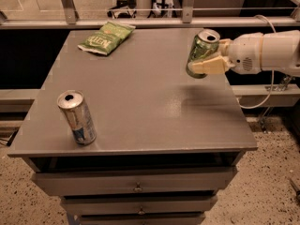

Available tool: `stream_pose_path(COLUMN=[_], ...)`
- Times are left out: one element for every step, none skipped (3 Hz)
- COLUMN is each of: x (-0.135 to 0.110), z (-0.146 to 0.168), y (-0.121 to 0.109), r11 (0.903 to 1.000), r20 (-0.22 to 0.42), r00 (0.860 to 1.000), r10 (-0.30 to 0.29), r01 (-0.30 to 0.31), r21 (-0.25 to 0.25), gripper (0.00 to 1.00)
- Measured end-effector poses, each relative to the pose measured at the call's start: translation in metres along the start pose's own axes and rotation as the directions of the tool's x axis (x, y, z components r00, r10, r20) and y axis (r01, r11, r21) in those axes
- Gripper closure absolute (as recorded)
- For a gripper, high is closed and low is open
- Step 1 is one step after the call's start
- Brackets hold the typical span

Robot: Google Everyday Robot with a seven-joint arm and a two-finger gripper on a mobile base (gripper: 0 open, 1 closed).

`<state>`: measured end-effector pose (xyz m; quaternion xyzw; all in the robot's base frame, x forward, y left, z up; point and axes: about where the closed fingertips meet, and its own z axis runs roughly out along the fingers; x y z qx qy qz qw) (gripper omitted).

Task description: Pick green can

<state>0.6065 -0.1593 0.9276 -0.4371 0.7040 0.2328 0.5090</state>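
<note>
The green can (200,50) has a silver top and is tilted, held above the right side of the grey cabinet top (140,93). My gripper (209,60) reaches in from the right on a white arm and is shut on the green can, with a cream finger (212,66) across the can's lower front. The can's shadow lies on the surface below it.
A silver-and-blue can (77,117) stands upright near the front left corner. A flat green chip bag (107,38) lies at the back left. Drawers (136,182) sit under the top. A metal rail (140,18) runs behind the cabinet.
</note>
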Motion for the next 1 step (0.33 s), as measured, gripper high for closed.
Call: stream_pose_path(x=[-0.0068], z=[-0.0005], y=[0.0013], r11=[1.0000], r20=[0.015], r00=[1.000], r10=[-0.001], r01=[0.002], r21=[-0.006], gripper=[1.00])
